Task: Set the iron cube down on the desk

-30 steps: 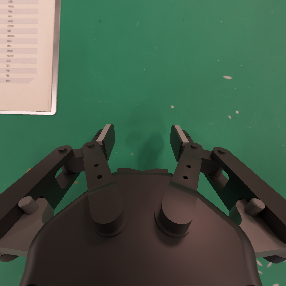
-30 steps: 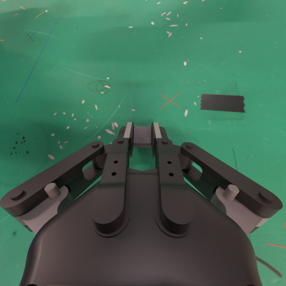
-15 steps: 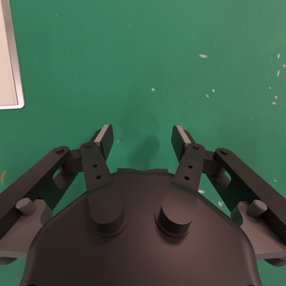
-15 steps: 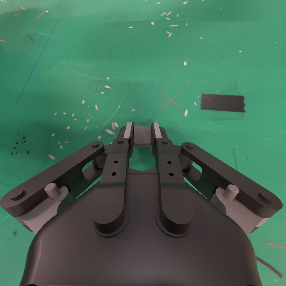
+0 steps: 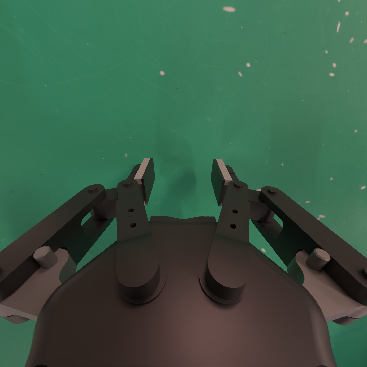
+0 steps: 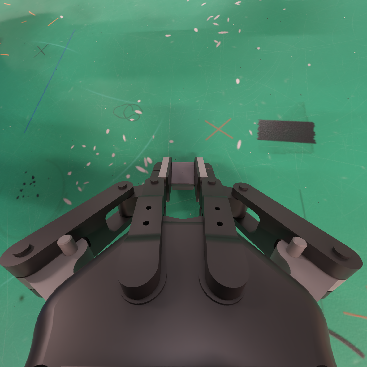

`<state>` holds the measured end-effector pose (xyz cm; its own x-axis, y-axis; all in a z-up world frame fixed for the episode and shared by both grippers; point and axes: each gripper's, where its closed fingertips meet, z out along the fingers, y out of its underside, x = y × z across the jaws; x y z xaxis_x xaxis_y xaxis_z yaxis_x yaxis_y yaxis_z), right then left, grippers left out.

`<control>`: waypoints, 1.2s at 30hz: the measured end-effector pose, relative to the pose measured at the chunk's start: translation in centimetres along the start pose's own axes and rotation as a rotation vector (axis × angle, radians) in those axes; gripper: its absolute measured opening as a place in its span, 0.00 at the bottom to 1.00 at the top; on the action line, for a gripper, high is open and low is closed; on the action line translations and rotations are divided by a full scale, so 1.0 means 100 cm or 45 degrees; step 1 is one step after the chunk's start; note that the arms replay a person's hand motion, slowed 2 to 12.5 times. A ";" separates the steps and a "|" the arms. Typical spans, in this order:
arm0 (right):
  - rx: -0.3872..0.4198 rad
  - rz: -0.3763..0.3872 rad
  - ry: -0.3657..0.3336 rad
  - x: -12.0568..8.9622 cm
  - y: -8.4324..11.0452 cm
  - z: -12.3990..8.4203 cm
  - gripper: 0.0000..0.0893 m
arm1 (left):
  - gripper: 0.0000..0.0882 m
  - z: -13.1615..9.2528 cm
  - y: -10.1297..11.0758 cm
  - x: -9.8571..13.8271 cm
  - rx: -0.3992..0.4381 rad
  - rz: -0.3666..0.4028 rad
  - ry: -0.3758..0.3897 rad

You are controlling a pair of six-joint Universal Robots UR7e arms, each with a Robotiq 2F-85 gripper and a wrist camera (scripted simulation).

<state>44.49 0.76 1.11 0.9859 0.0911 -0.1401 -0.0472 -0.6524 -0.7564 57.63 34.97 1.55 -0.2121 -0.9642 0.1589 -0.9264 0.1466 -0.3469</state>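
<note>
In the right wrist view, my right gripper (image 6: 182,170) is shut on the iron cube (image 6: 182,173), a small dull grey block held between the two pads close over the green desk (image 6: 178,83). Whether the cube touches the desk cannot be told. In the left wrist view, my left gripper (image 5: 182,174) is open and empty above the green desk (image 5: 139,79), with only its shadow between the fingers.
In the right wrist view a strip of black tape (image 6: 286,131) lies on the desk to the right, beside an orange cross mark (image 6: 218,129). A blue line (image 6: 49,79) and a scribble (image 6: 127,112) are to the left. White flecks are scattered about.
The left gripper has moved right over the desk; the white sheet at the left has slid out of its view. The right gripper and cube have not moved.
</note>
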 end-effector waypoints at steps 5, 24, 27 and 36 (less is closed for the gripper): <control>0.000 0.001 -0.001 0.000 0.000 0.000 0.22 | 0.58 -0.004 0.005 0.006 -0.041 0.037 0.022; 0.000 0.000 0.000 0.000 0.000 0.000 0.22 | 0.58 -0.052 -0.030 -0.004 0.261 -0.011 -0.123; 0.000 0.000 0.000 0.000 0.000 0.000 0.22 | 0.58 -0.063 -0.028 -0.006 0.278 -0.001 -0.138; 0.000 0.004 -0.004 0.000 0.000 0.000 0.22 | 0.55 -0.088 -0.005 -0.022 0.203 0.024 -0.264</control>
<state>44.48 0.73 1.14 0.9853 0.0912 -0.1447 -0.0506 -0.6525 -0.7561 55.81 39.01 9.45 -0.1453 -0.9887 -0.0364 -0.8585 0.1443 -0.4921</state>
